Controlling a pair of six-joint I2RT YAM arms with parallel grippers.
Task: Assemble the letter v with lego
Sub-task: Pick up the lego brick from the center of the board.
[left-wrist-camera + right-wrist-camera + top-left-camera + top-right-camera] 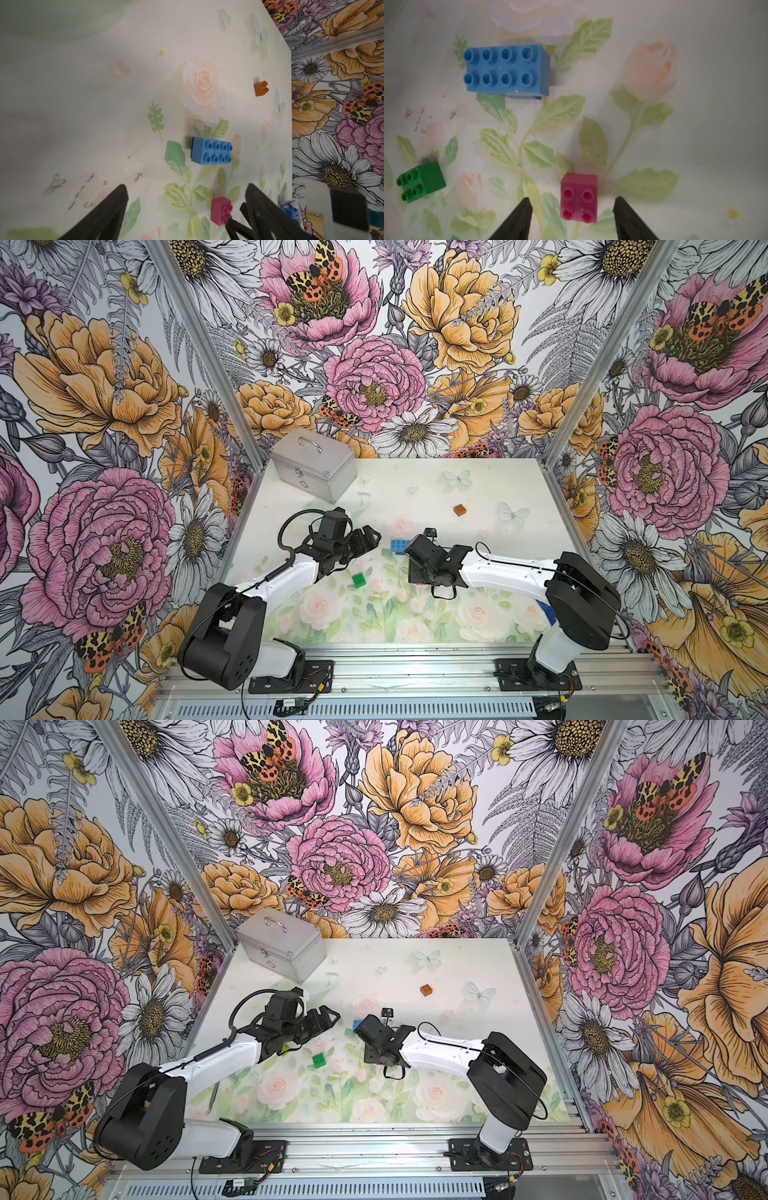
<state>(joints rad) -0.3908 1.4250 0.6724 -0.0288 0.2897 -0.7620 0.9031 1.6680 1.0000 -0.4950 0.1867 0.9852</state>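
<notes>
A light blue oblong plastic brick (pixel 506 69), a pink square plastic brick (pixel 579 197), a green square plastic brick (pixel 421 181) and an orange-brown square plastic brick (pixel 260 88); the flat tabletop (pixel 716 83) shows pale roses and green leaves.

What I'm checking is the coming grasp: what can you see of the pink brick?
The pink brick is a small, square, glossy plastic block with four round studs, two by two. It stands studs up on the floral table, joined to nothing. Open fingers of the right gripper flank it, a gap on each side; only the table touches it.
</notes>
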